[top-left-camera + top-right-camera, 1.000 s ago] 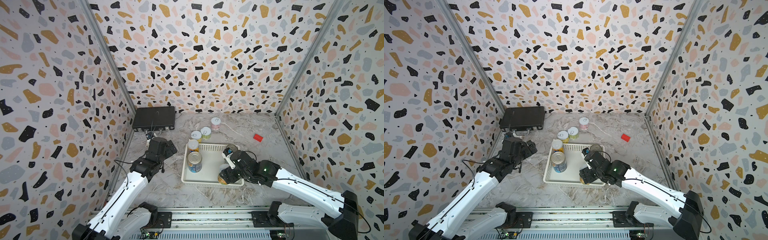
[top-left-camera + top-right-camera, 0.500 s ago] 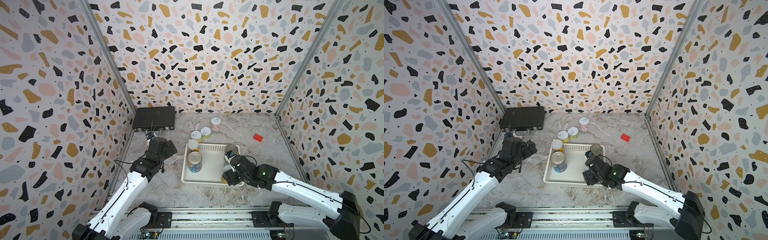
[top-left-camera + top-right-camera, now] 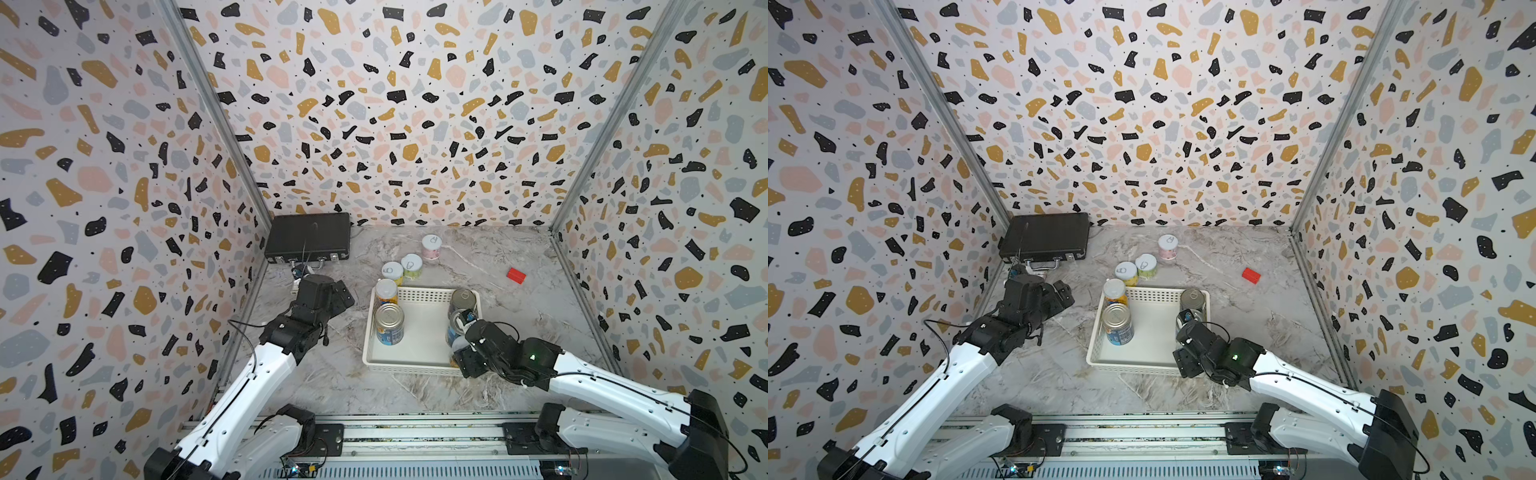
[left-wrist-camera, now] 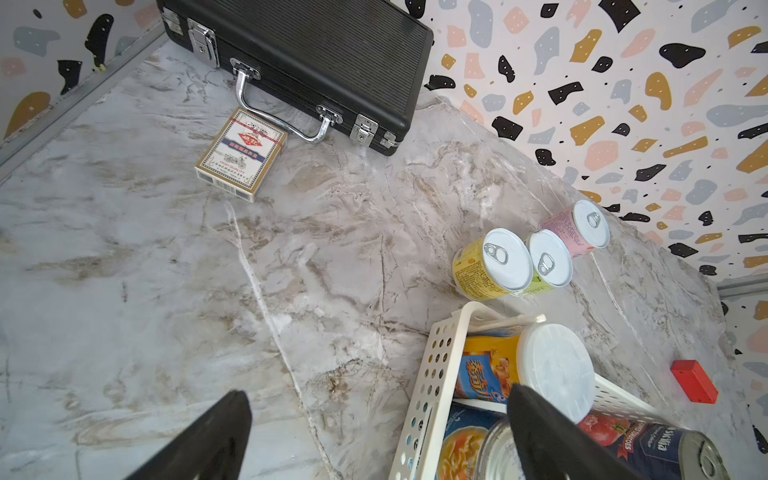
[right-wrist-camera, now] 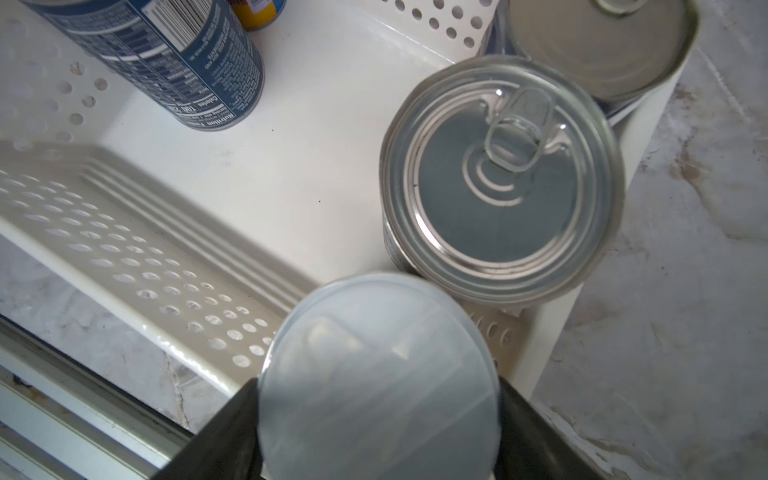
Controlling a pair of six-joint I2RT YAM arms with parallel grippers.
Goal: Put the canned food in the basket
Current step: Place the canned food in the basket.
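The white basket (image 3: 409, 368) (image 3: 1129, 365) sits mid-table. My right gripper (image 3: 459, 353) (image 5: 378, 415) is shut on a white-lidded can (image 5: 378, 374) at the basket's near right corner; whether that can rests on the basket floor is hidden. Inside the basket stand a blue can (image 3: 389, 323), an orange-yellow can (image 3: 386, 291), a navy can (image 3: 462, 298) and a metal-topped can (image 5: 498, 178). Behind the basket stand yellow (image 3: 392, 272), green (image 3: 411, 266) and pink (image 3: 431, 246) cans. My left gripper (image 3: 345, 293) (image 4: 374, 432) hangs open, holding nothing, left of the basket.
A black briefcase (image 3: 307, 241) lies in the far left corner, with a card packet (image 4: 243, 153) in front of it. A small red block (image 3: 516, 275) lies far right. Patterned walls close in three sides, and a metal rail (image 3: 415, 432) runs along the front.
My right gripper has carried its can nearer and lower, to the basket's near right corner. The left arm has not moved.
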